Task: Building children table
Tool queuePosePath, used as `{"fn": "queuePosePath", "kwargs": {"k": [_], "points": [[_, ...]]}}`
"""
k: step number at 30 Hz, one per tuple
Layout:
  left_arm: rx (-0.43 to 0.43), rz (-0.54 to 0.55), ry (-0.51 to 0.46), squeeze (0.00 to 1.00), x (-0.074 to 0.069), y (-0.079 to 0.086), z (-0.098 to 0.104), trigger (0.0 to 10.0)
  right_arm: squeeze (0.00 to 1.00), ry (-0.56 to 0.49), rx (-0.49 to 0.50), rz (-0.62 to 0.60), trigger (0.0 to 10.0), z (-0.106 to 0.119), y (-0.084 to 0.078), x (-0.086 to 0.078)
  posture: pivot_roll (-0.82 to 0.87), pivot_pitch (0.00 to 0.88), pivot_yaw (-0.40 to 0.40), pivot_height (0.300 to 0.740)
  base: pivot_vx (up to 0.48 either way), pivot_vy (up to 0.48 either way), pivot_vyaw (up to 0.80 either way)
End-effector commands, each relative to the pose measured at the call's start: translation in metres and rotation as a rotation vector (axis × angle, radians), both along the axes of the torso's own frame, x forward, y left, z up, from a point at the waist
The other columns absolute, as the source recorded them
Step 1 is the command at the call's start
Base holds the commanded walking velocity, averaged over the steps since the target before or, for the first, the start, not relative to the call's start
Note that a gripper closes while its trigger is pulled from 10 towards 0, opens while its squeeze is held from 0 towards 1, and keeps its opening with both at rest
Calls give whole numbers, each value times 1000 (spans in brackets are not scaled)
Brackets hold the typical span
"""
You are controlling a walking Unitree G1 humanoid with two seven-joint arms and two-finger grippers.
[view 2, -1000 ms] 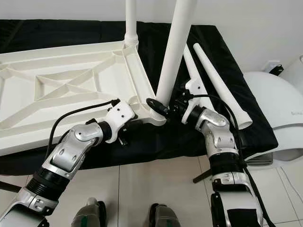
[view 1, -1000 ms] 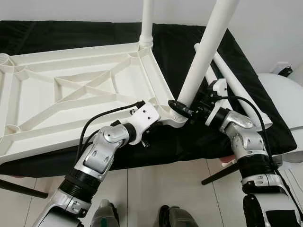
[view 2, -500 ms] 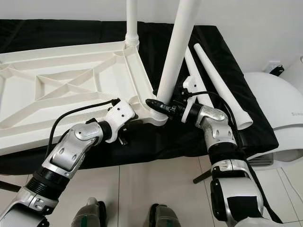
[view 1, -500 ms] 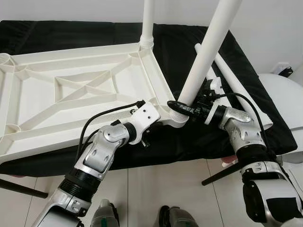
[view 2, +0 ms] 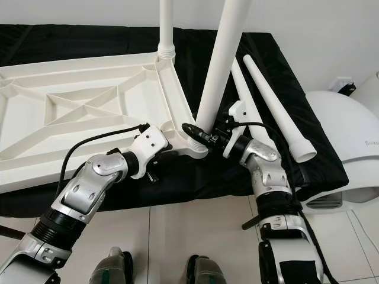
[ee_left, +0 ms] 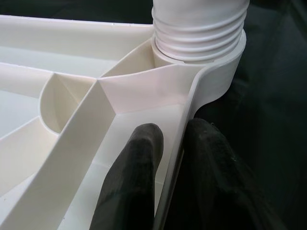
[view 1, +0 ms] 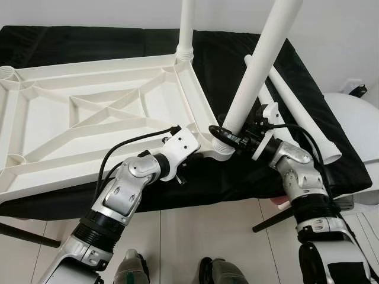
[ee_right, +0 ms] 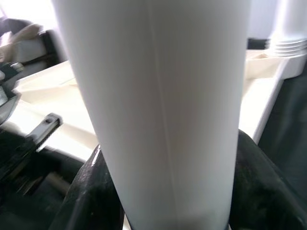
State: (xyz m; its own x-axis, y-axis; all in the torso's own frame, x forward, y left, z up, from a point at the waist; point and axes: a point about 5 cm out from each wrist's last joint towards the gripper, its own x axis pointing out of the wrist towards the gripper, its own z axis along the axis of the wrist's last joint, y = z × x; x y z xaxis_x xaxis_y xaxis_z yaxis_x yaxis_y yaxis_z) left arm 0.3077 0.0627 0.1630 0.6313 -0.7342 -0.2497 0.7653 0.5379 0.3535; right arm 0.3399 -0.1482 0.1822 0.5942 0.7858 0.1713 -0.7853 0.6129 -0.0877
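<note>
While laid upside down on black-draped counter [view 1: 331,160]: children's tabletop [view 1: 89,118], white moulded plastic, ribbed underside up. Far corner: fitted leg [view 1: 186,29], upright in its socket. Near corner, by counter's front edge: second leg [view 1: 257,65], threaded end in corner socket [ee_left: 211,62], leaning slightly off vertical, judged not yet screwed home. Beside tabletop on the cloth: two loose legs [view 1: 296,106], lying side by side.

Left gripper [ee_left: 168,148]: jaws pinching tabletop's rim just beside near corner socket, one finger inside the rim wall, one outside.

Right gripper [view 1: 228,135]: jaws wrapped around second leg just above its thread, pinching it.

Handling, judged: hollow plastic, light, stiff, smooth and somewhat slippery; tapered leg apt to slide or spin in the grip; thread apt to cross if started at a tilt. Best hold on leg: low, near the threaded collar, for turning control. Best hold on tabletop: rim wall or rib by the socket, to brace against twist.

Right of counter: white rounded appliance [view 1: 355,118]. Below: tiled floor [view 1: 177,236].
</note>
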Motion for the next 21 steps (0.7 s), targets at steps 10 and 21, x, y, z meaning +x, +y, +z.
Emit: {"fn": "queuePosePath", "kwargs": {"k": [10,21], "points": [[-2,19,6,0,0,1,0,10000,0,24,144,-215,0,0,19,-8,41,174,-29,740,0,0,0],[-8,22,4,0,1,0,1,10000,0,15,127,-525,0,-5,52,-17,40,174,-34,740,0,0,0]]}}
